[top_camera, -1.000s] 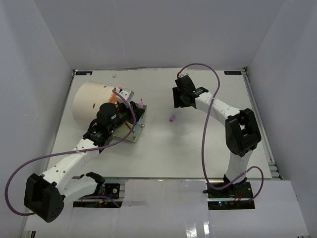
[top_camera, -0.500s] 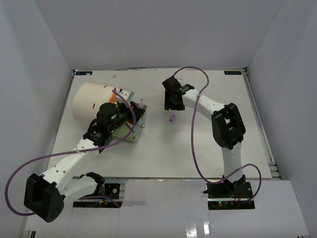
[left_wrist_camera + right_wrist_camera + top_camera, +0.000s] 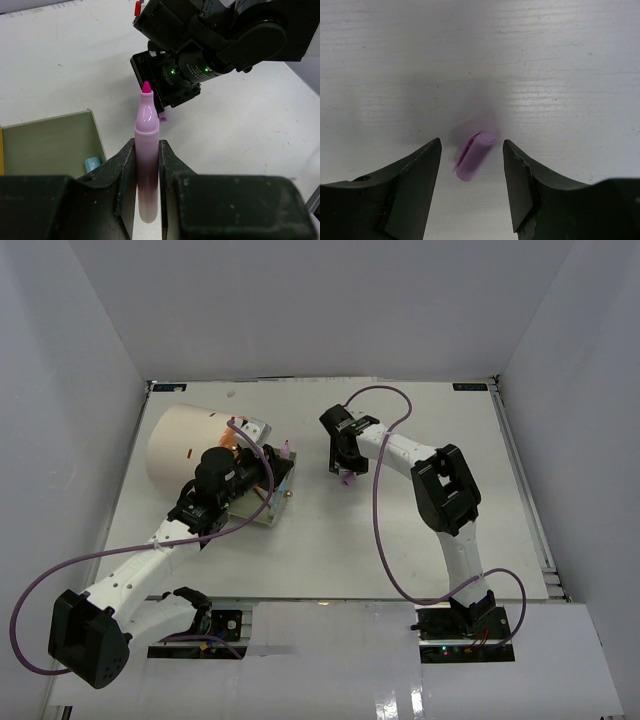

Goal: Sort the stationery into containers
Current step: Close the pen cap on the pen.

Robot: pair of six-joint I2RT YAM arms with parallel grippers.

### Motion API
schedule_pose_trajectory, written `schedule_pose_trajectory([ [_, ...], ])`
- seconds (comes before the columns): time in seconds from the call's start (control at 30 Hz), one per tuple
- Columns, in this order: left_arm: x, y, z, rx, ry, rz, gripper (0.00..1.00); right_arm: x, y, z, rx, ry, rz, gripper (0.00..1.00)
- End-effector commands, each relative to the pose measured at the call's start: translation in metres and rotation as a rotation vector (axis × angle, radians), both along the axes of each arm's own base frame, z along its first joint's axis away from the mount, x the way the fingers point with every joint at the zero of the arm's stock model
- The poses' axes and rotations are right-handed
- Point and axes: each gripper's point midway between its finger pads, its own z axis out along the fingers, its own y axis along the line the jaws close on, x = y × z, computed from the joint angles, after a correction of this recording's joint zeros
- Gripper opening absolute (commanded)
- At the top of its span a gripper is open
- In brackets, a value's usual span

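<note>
right gripper (image 3: 471, 144) jaws apart, holding nothing, astride small purple plastic cap (image 3: 474, 157) lying on white table (image 3: 560, 75); cap sits skewed, may squirt out on closing. left gripper (image 3: 146, 148) clamps pink marker (image 3: 146, 114)

Items counted: two arms, left arm (image 3: 140, 565) and right arm (image 3: 455, 490), each with one gripper, left gripper (image 3: 146, 150) and right gripper (image 3: 471, 144). One cream cylinder (image 3: 185, 445). One open green drawer (image 3: 50, 145). One pink marker (image 3: 146, 130). One purple cap (image 3: 474, 154). One small blue item (image 3: 92, 163) in the drawer. One red item (image 3: 137, 7), too small to identify.
</note>
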Motion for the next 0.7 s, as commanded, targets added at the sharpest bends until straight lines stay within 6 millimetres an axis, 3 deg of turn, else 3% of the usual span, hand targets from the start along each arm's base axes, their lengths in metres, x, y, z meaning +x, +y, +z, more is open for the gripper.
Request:
schedule_pose_trajectory([
  [0.0,-0.003,0.000,0.013,-0.023,-0.027,-0.013,0.00,0.003,0.000,-0.004,-0.012,0.000,-0.030,0.59],
  [0.47,-0.004,-0.002,0.011,-0.024,-0.020,-0.023,0.00,-0.002,-0.008,-0.019,-0.028,0.033,-0.053,0.52],
  [0.67,-0.005,-0.004,0.011,-0.024,-0.019,-0.034,0.00,-0.005,-0.010,-0.017,-0.021,0.037,-0.041,0.35],
])
